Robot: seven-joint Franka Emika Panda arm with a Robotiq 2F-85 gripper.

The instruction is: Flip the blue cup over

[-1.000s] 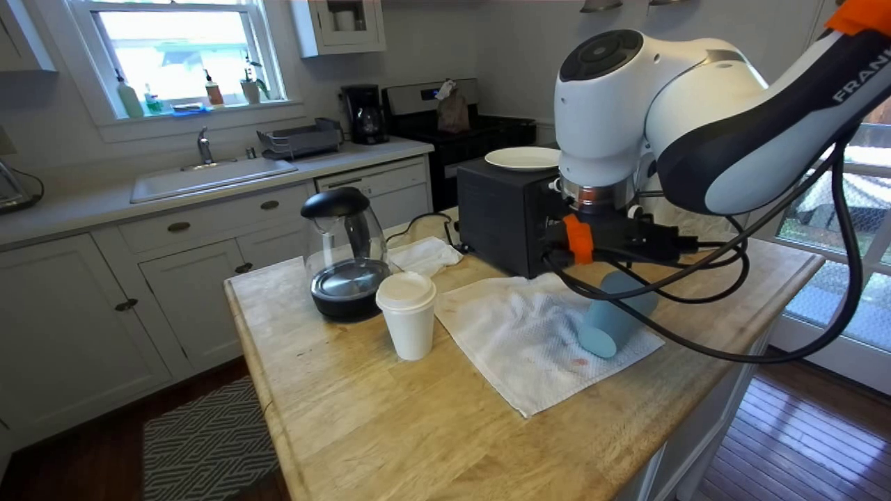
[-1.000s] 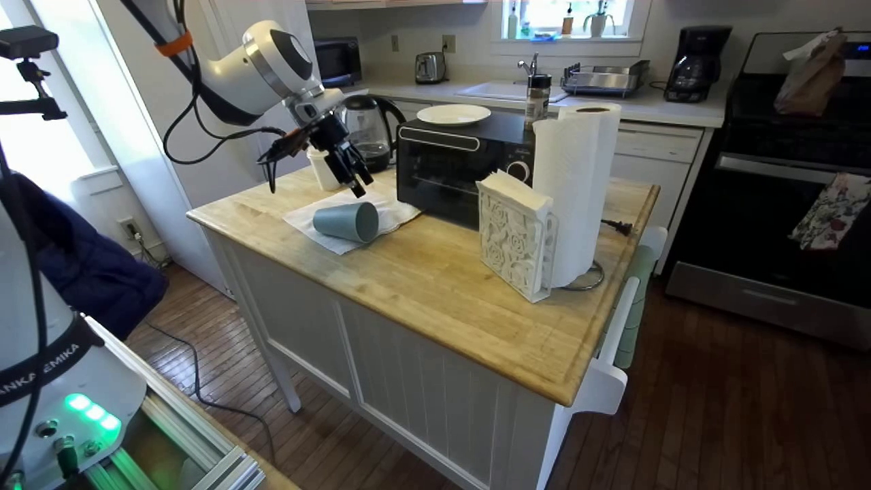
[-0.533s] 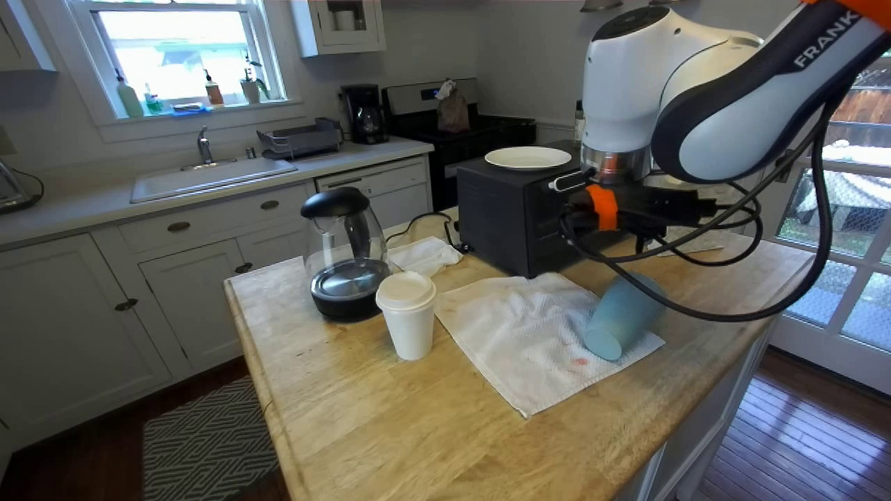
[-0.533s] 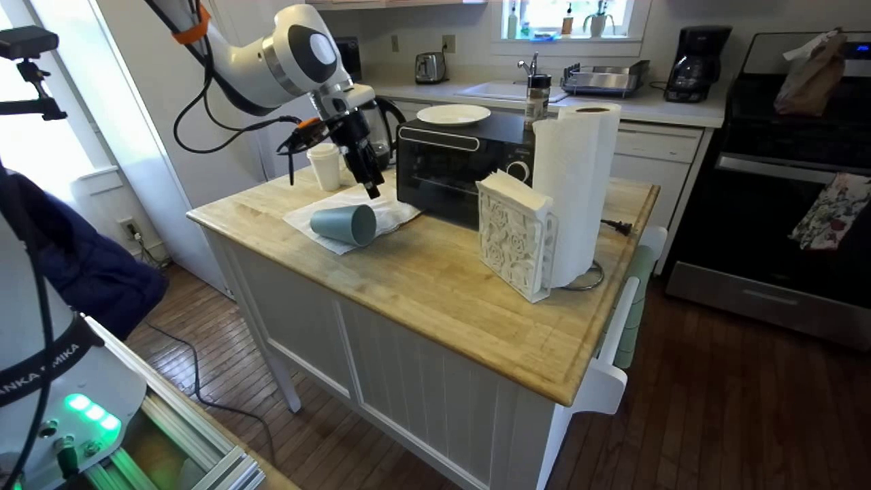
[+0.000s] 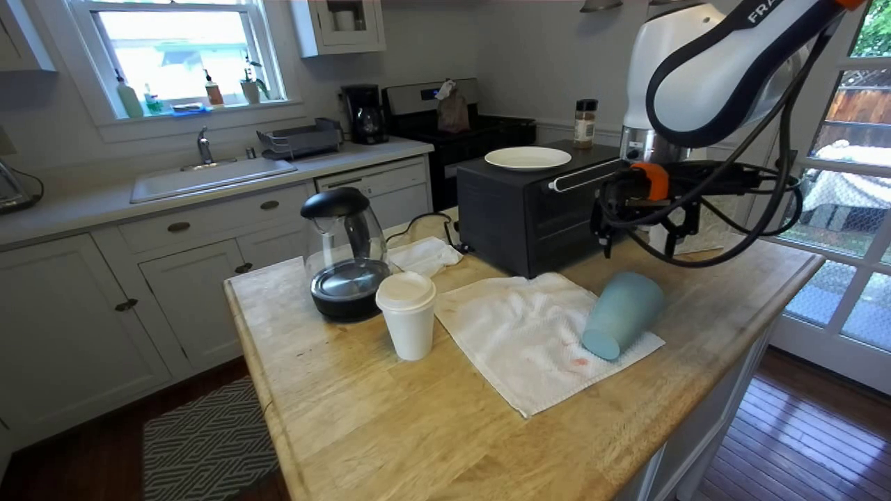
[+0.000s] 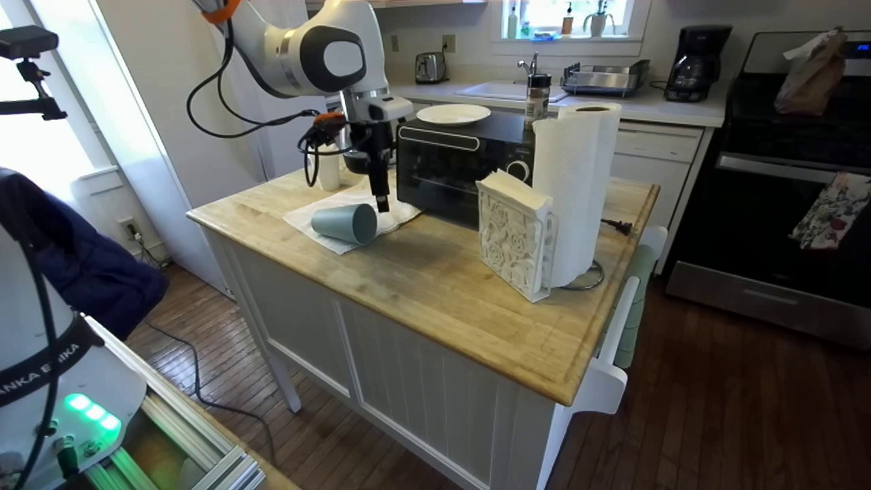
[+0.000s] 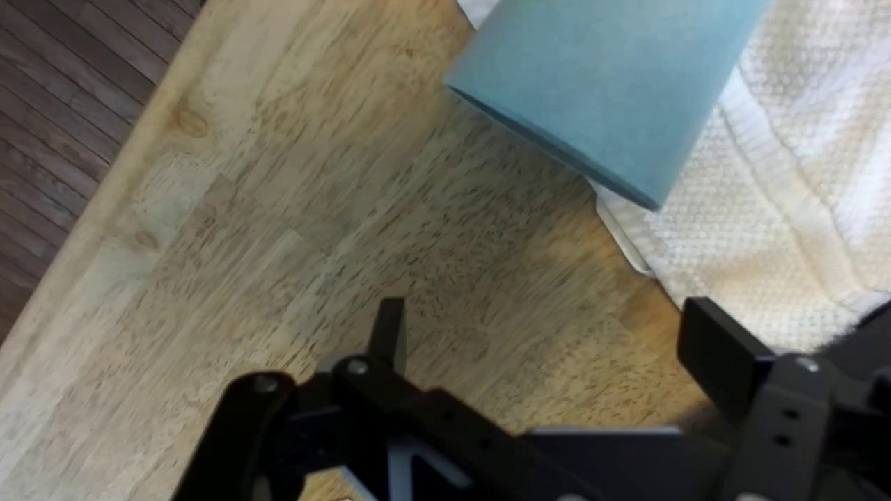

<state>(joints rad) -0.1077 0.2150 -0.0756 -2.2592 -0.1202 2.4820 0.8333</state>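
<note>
Gripper moved toward right-hand corner of worktop in an exterior view, blue cup shifted slightly toward right edge, cables lifted clear of it, spice jar came into view

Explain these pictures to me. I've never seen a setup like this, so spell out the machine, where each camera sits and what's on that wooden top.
It's a jointed robot arm ending in a black end effector that works like a hand. The two wide views are shot from spots out in the room; the close-up is shot from the arm's wrist, looking down.

On the wooden top, a blue cup lies on its side, partly over a white cloth. Also there: a lidded white cup, a glass kettle, a black toaster oven bearing a plate, and a paper-towel roll.

The fingers are spread with nothing between them, so nothing is held.
</note>
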